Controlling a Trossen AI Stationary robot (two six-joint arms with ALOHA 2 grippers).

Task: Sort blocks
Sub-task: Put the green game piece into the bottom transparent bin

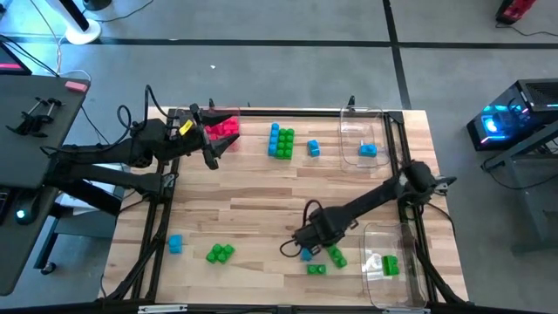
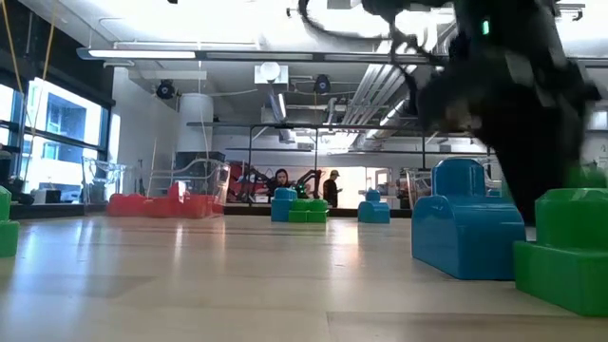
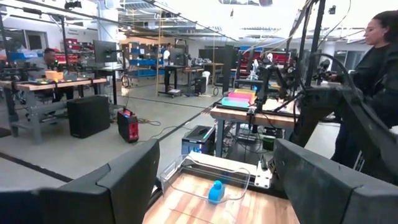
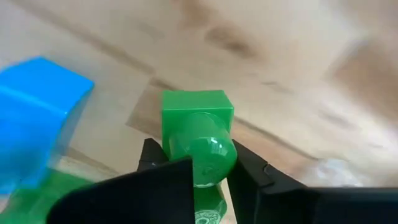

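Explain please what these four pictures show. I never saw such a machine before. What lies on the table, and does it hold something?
Two dark robot arms work at a wooden table. One picture looks down from above, one looks level across the tabletop, and two come from cameras on the arms' wrists. Red, blue and green blocks lie scattered, some in clear trays. The right end effector has closed on a green block beside a blue block. The left end effector waits open near the red blocks. A person stands in the room behind.
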